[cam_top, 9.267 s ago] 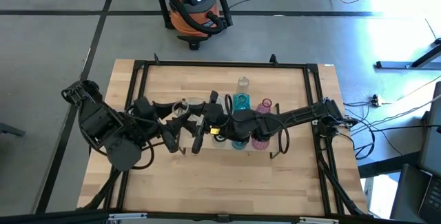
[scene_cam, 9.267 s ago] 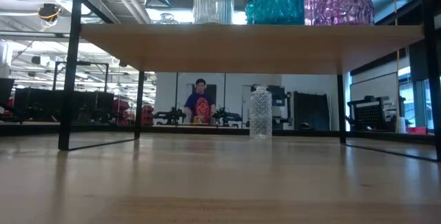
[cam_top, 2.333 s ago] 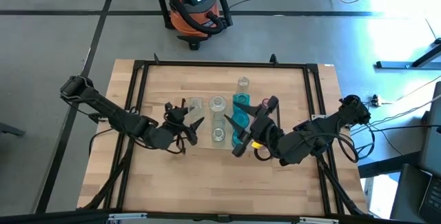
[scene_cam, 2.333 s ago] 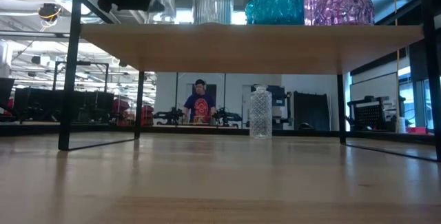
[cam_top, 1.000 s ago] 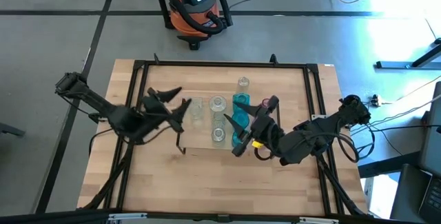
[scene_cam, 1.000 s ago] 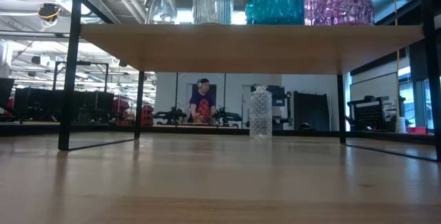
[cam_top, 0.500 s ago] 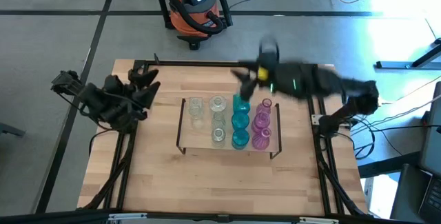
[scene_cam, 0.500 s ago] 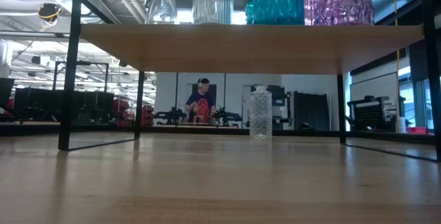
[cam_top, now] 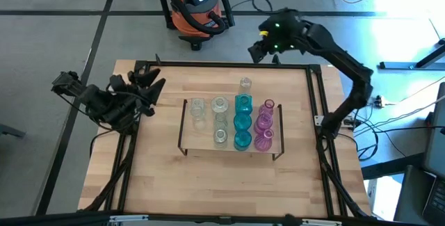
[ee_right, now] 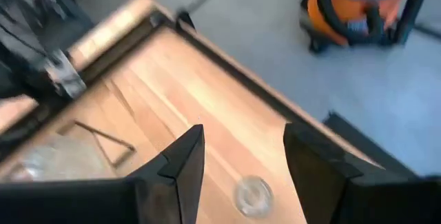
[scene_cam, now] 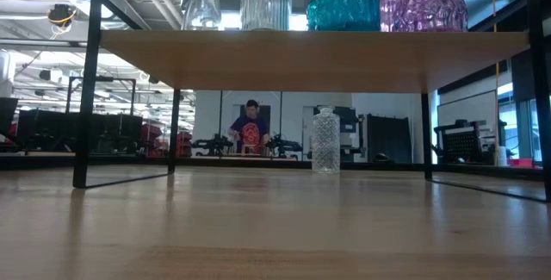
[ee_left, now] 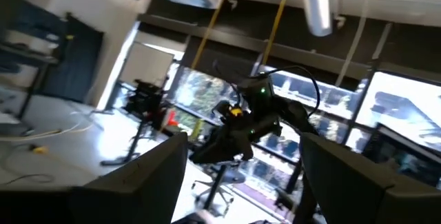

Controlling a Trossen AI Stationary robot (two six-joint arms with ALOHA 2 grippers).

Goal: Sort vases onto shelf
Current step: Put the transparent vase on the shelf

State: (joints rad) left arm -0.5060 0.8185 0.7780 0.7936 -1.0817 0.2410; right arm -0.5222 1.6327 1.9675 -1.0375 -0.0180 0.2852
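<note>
Clearly the one piece left off the shelf [cam_top: 274,137] is the clear vase [cam_top: 245,84], which stands upright on the tabletop [cam_top: 160,177] just beyond the shelf's far edge, near the rear rail; the low view shows it under the shelf board as a ribbed bottle with a narrower neck. It looks like faceted glass, so I would judge it rigid, light, slick under dark fingers and liable to crack if knocked or dropped; its tall, narrow build also makes it easy to tip. The best hold is probably across the body just under the shoulder, or at the neck, with the fingers coming from above. On the shelf stand the other vases: a small clear one [cam_top: 197,107] at the left, a row of clear ones [cam_top: 220,120], a teal row [cam_top: 242,121] and a pink row [cam_top: 263,125]. The right end effector [cam_top: 259,48] hangs above the far edge of the tabletop, beyond the rail, fingers parted and empty, and its wrist view looks down on the vase's mouth between them. The left end effector [cam_top: 151,84] hangs above the left side of the tabletop, well apart from the shelf, partly open and holding nothing. In the way: the black rear rail [cam_top: 222,65] near the vase, and the shelf's dark wire frame with the teal vases just beside its path. An orange vacuum [cam_top: 197,7] stands on the floor behind.
</note>
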